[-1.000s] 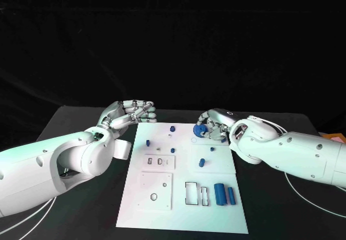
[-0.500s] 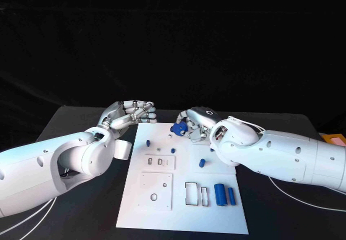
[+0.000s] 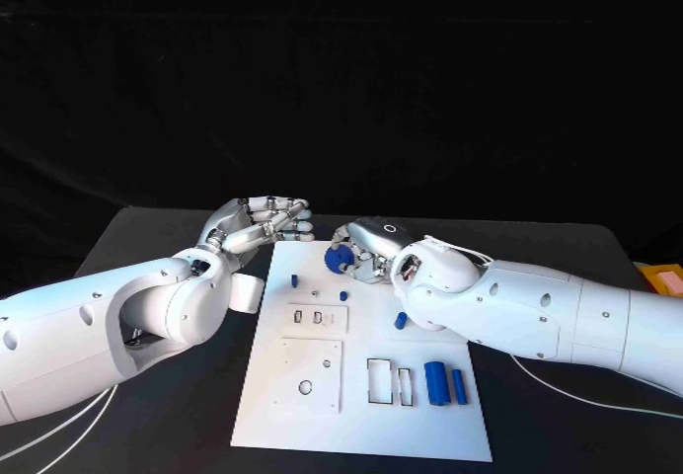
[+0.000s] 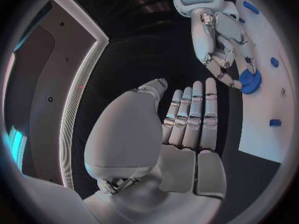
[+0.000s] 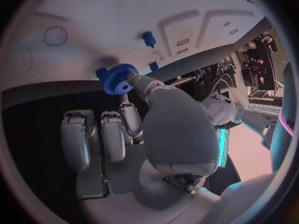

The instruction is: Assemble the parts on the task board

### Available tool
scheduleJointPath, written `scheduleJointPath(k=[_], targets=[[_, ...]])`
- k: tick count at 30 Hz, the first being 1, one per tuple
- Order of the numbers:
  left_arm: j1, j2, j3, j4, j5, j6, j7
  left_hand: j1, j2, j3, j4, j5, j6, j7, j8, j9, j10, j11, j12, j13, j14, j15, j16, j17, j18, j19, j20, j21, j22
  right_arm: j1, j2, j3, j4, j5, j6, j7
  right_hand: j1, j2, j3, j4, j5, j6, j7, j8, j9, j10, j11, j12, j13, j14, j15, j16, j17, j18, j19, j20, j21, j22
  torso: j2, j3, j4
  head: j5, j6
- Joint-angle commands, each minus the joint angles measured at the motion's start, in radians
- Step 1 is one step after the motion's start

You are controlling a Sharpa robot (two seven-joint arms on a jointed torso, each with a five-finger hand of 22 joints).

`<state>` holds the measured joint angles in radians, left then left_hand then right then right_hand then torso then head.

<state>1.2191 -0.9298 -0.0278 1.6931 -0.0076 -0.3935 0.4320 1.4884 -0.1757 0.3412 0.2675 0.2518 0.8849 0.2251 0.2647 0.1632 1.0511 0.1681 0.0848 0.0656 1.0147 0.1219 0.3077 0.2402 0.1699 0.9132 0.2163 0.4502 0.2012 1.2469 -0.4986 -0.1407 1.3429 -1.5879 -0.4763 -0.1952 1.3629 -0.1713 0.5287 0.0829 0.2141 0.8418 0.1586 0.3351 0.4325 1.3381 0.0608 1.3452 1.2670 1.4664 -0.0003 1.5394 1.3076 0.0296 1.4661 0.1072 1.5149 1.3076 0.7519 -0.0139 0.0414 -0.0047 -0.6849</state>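
- Over the far end of the task board, the right hand pinches a blue gear between thumb and fingertip, holding it above the white plate.
- Beside the board's far left corner, the left hand hovers above the black counter, fingers straight and close together, gripping nothing.
- Two blue cylinders lie side by side at the board's near right, next to a rectangular slot.
- Small blue pegs stand mid-board.

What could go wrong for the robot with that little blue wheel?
1. The right hand pinches the blue gear only at its fingertips, so it might slip and fall onto the task board.
2. Small blue pegs stand close below; the hand could bump one.
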Motion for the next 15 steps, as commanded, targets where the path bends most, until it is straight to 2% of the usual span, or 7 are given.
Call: scheduleJointPath(k=[1, 8, 15], targets=[[0.001, 0.004, 0.001, 0.000, 0.002, 0.015, 0.008, -0.002, -0.002, 0.005, 0.001, -0.005, -0.004, 0.007, -0.005, 0.000, 0.003, 0.006, -0.005, 0.001, -0.005, 0.001, -0.006, 0.002, 0.011, -0.001, 0.001, 0.006, 0.001, -0.003, 0.007, 0.000, -0.004, -0.014, 0.009, -0.001, -0.011, 0.004, 0.004, 0.000, 0.000, 0.051, -0.014, 0.009, 0.010, 0.004, 0.000, 0.003, -0.001, 0.085, -0.008, 0.003, 0.174, -0.009, 0.049, -0.006, 0.002, 0.194, 0.000, 0.0003, -0.0010, 0.002, -0.003], [0.001, 0.005, 0.001, -0.002, 0.002, 0.015, 0.007, -0.002, -0.002, 0.005, 0.001, -0.005, -0.004, 0.007, -0.005, 0.000, 0.003, 0.006, -0.005, 0.001, -0.005, 0.001, -0.006, 0.002, 0.011, -0.001, 0.001, 0.006, 0.001, -0.010, 0.014, 0.000, -0.011, -0.009, 0.026, -0.001, -0.016, 0.002, 0.005, 0.001, -0.001, 0.049, -0.013, 0.007, 0.009, 0.004, 0.001, 0.003, -0.001, 0.085, -0.007, 0.003, 0.174, -0.009, 0.049, -0.006, 0.002, 0.194, -0.001, 0.0008, -0.0016, 0.004, -0.007], [0.001, 0.006, 0.001, -0.002, 0.002, 0.016, 0.007, -0.002, -0.002, 0.005, 0.001, -0.005, -0.004, 0.007, -0.005, 0.000, 0.003, 0.006, -0.005, 0.001, -0.005, 0.001, -0.006, 0.002, 0.011, -0.001, 0.001, 0.006, 0.001, -0.013, 0.020, 0.000, -0.027, -0.007, 0.037, -0.011, -0.024, 0.000, 0.007, 0.002, -0.005, 0.045, -0.012, 0.003, 0.008, 0.002, 0.002, 0.000, -0.003, 0.085, -0.007, 0.003, 0.173, -0.008, 0.047, -0.006, 0.000, 0.192, -0.001, 0.0012, -0.0013, 0.004, -0.006]])
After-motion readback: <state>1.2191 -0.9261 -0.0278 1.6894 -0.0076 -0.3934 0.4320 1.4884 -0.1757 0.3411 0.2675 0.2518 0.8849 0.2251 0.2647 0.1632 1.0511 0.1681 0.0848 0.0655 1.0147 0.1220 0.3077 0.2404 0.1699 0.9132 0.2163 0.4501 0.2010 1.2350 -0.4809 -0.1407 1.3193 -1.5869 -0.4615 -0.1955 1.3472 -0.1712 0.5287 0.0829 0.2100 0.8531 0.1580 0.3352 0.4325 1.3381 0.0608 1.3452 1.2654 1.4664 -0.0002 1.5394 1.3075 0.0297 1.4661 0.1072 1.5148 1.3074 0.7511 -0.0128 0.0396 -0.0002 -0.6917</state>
